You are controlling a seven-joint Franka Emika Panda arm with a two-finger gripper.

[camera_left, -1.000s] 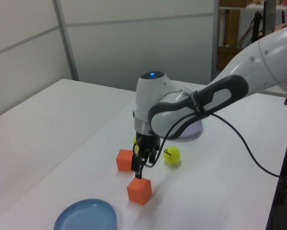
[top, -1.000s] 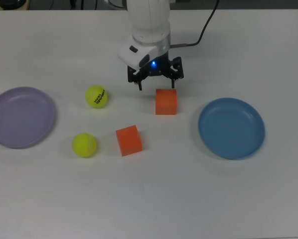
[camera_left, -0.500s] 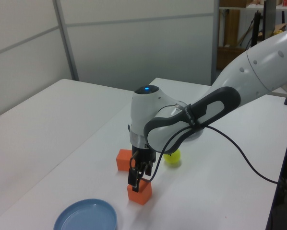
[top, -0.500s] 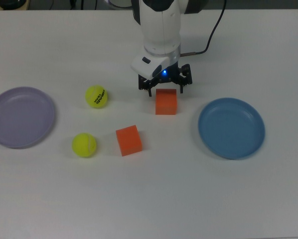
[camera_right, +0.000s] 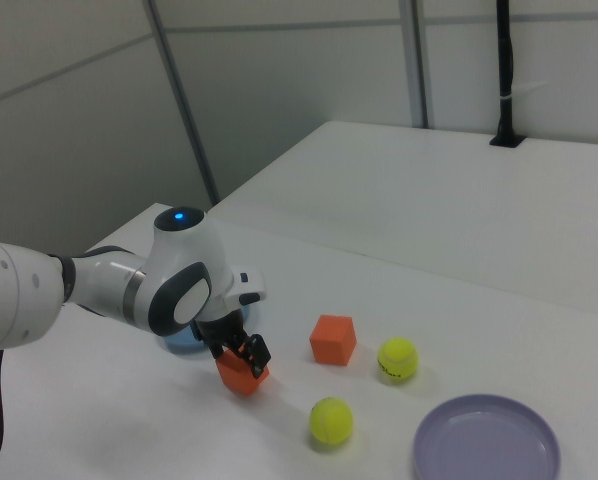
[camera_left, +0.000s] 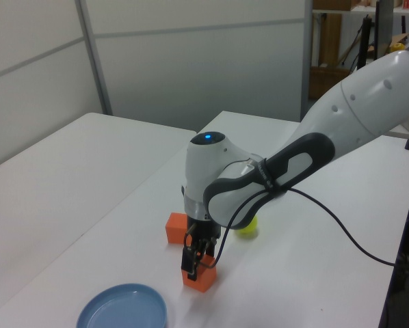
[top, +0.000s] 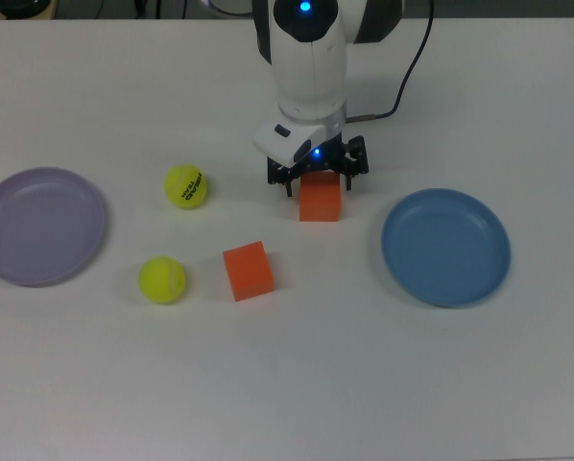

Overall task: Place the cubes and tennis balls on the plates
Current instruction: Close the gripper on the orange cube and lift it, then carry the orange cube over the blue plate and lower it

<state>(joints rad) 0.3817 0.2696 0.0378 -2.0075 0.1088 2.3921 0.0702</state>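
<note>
The claw [top: 318, 180], fingers apart, straddles one orange cube [top: 320, 203]; the second cube [top: 248, 270] and blue plate [top: 445, 247] lie nearby.

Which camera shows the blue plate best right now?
The top view: the whole blue plate shows, empty. The left view cuts off its lower edge; in the right view the arm hides nearly all of it.

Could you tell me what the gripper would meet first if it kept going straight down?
Probably the orange cube directly beneath the gripper, whose fingers straddle it; below that, the white table.
</note>
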